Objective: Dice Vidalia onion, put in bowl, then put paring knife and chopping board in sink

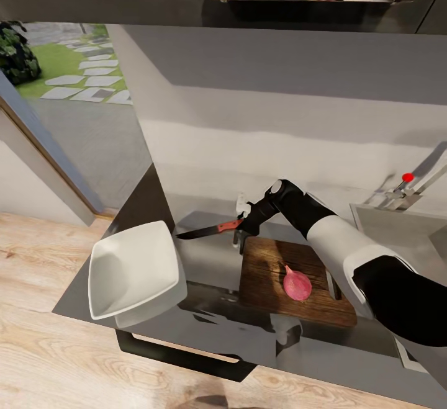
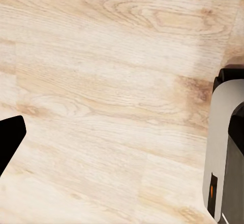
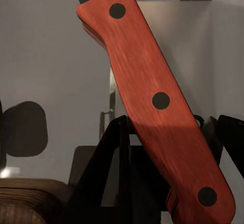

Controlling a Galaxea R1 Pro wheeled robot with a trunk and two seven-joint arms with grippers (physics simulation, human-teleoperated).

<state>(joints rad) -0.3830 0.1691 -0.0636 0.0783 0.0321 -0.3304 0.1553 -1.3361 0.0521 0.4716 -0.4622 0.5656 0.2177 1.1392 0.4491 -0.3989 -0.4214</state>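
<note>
Your right gripper [image 1: 241, 226] is pinched on the red handle of the paring knife [image 1: 208, 229], holding it above the countertop [image 1: 211, 260] just past the far-left corner of the chopping board [image 1: 292, 282], blade pointing toward the bowl [image 1: 133, 272]. In the right wrist view the handle [image 3: 157, 107] with its three dark rivets crosses the frame, and the dark fingers [image 3: 114, 173] close around its lower part, though the contact itself is partly hidden. The pinkish onion [image 1: 297, 285] lies whole on the board. Your arm covers the board's right end and part of the sink [image 1: 397, 223]; only the tap's red knob [image 1: 407, 177] stands out. The left wrist view looks at wooden floor [image 2: 112, 91]; you cannot tell how the left fingers stand.
</note>
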